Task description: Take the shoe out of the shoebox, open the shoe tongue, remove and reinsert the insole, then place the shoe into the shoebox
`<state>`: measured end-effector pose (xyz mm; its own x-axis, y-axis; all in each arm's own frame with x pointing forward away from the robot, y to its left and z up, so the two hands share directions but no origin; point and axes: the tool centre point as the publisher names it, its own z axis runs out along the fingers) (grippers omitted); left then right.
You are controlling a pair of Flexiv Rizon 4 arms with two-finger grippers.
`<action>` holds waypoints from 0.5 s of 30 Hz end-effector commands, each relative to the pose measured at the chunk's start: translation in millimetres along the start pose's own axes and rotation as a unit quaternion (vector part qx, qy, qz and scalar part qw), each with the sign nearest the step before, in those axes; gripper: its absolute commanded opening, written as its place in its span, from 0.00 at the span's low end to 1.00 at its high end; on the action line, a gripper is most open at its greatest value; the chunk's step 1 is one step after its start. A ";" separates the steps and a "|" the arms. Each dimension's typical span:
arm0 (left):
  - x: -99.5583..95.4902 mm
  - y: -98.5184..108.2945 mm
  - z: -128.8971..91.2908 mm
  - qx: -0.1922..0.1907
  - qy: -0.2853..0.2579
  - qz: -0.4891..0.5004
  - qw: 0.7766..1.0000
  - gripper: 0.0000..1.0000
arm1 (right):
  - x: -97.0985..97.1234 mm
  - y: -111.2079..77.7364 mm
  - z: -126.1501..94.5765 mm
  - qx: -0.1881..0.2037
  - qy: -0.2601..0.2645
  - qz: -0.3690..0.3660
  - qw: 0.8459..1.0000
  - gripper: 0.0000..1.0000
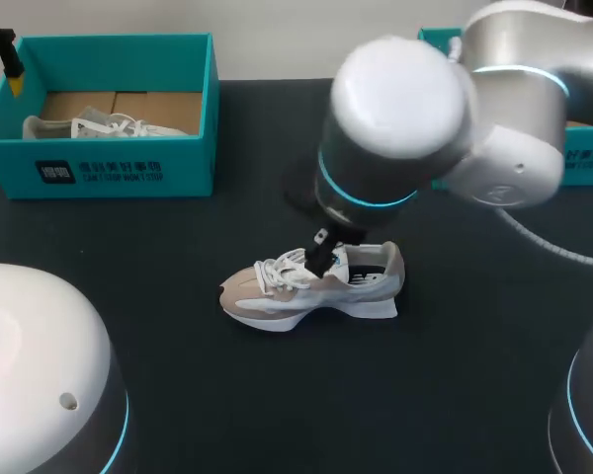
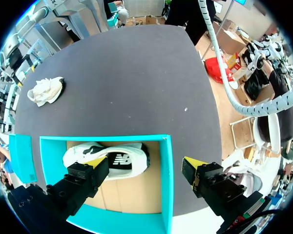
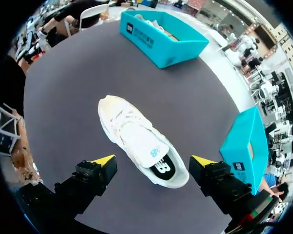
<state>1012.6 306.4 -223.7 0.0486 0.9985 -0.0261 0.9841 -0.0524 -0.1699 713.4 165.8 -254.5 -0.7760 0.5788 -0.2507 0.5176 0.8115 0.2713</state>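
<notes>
The shoe [image 1: 311, 291] stands upright on its sole in the middle of the table [image 1: 455, 395], a dark, matt surface. Its long axis runs across the table from side to side, toe toward my left and heel toward my right. White laces cover the front half, and the dark insole shows in the mouth at the heel end. The upper is white and pale beige, the sole white.

Directly above the shoe hangs the right gripper [image 3: 154, 162], carried by the right arm [image 1: 405, 109], which comes in from the shoe's heel side and bends down over it. Its fingers are spread wide, one yellow tip to either side of the heel end. Neither tip touches the shoe, and nothing is held.

Beyond the shoe and off to its toe side, near the table's far edge, sits the teal shoebox [image 1: 109, 173], its inside showing from above. A second shoe [image 1: 99, 126], white, lies in it on the brown cardboard floor, along the box's length. The left gripper [image 2: 145, 165] hovers over this box, fingers wide apart and empty, well apart from the shoe on the table.

Beyond the shoe on its heel side stands a second box [image 3: 244, 146], also teal, largely hidden behind the right arm in the head view.

In all: two shoes, two teal boxes, two grippers, both with fingers parted
</notes>
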 end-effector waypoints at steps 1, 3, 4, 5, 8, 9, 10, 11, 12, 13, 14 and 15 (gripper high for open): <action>0.3 -1.1 0.0 -0.001 0.001 0.000 1.000 1.00 | -27.6 -28.8 -1.1 -0.070 0.128 -0.084 0.986 1.00; 0.3 -1.1 0.0 -0.001 0.001 0.000 1.000 1.00 | -30.2 -30.1 0.3 -0.072 0.135 -0.113 0.982 1.00; 0.3 -1.1 0.0 -0.001 0.001 0.000 1.000 1.00 | -31.7 -30.4 0.7 -0.075 0.138 -0.127 0.979 1.00; 0.3 -1.1 0.0 -0.001 0.001 0.000 1.000 1.00 | -33.4 -31.0 0.6 -0.081 0.137 -0.143 0.977 1.00; 0.3 -1.1 0.0 -0.001 0.001 0.000 1.000 1.00 | -40.0 -35.8 1.1 -0.112 0.145 -0.174 0.967 1.00; 0.3 -1.1 0.0 -0.001 0.001 0.000 1.000 1.00 | -42.0 -37.9 1.7 -0.121 0.147 -0.182 0.965 1.00; 0.3 -1.1 0.0 -0.001 0.001 0.000 1.000 1.00 | -43.6 -39.4 2.0 -0.134 0.151 -0.189 0.961 1.00; 0.3 -1.1 0.0 -0.001 0.001 0.000 1.000 1.00 | -45.1 -41.0 2.5 -0.149 0.151 -0.194 0.958 1.00; 0.3 -1.1 0.0 -0.001 0.001 0.000 1.000 1.00 | -47.3 -43.2 3.2 -0.163 0.155 -0.193 0.955 1.00; 0.3 -1.1 0.0 -0.001 0.001 0.000 1.000 1.00 | -49.6 -45.1 4.3 -0.176 0.156 -0.191 0.953 1.00; 0.3 -1.1 0.0 -0.001 0.001 0.000 1.000 1.00 | -52.5 -47.7 5.8 -0.190 0.154 -0.189 0.951 1.00; 0.3 -1.1 0.0 -0.001 0.001 0.000 1.000 1.00 | -54.6 -49.9 7.5 -0.197 0.154 -0.187 0.950 1.00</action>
<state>1012.6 306.4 -223.7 0.0486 0.9985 -0.0261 0.9841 -0.0524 -0.1699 731.9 110.6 -256.3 -0.9729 0.1737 -0.1526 0.1312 0.9582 0.2543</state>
